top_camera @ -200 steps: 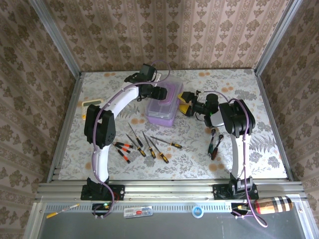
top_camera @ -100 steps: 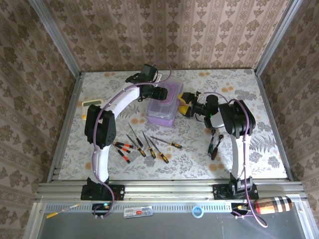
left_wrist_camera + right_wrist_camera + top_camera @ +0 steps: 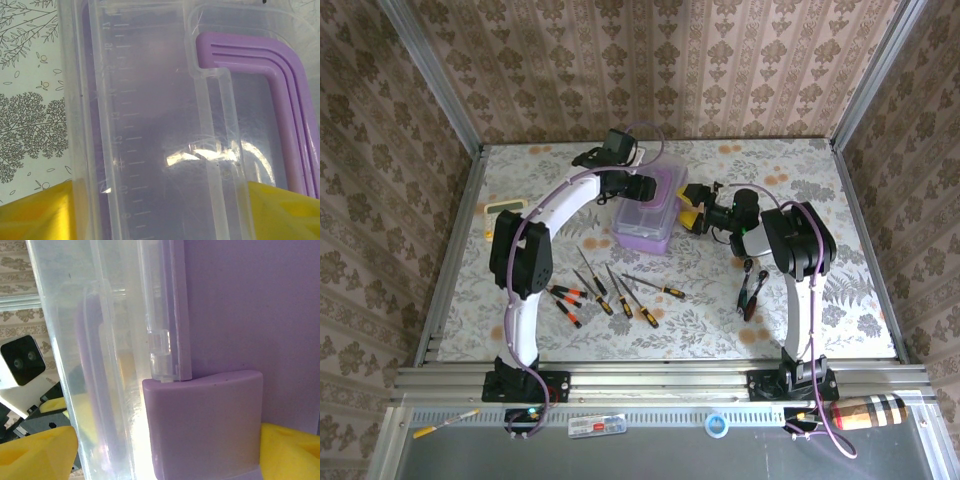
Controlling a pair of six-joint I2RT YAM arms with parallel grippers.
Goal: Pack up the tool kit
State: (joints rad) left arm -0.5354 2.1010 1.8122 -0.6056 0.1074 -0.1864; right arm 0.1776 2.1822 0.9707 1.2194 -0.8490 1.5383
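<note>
The translucent purple tool kit box [image 3: 650, 222] stands closed at the middle back of the table. Its clear lid [image 3: 150, 125] carries a purple handle [image 3: 280, 100]. My left gripper [image 3: 642, 190] reaches down onto the lid's far end. One yellow finger [image 3: 35, 212] sits outside the lid's edge and the other in the handle recess, so my left gripper [image 3: 160, 215] is closed across that part of the lid. My right gripper [image 3: 692, 213] is open at the box's right side, and my right gripper [image 3: 167, 455] straddles the purple latch [image 3: 205, 425]. Several screwdrivers [image 3: 605, 290] and the red-handled pliers [image 3: 752, 285] lie loose on the table.
A yellow calculator [image 3: 505, 208] lies by the left rail. A striped cylinder [image 3: 868, 410] rests on the front ledge at the right. Patterned walls close in the back and both sides.
</note>
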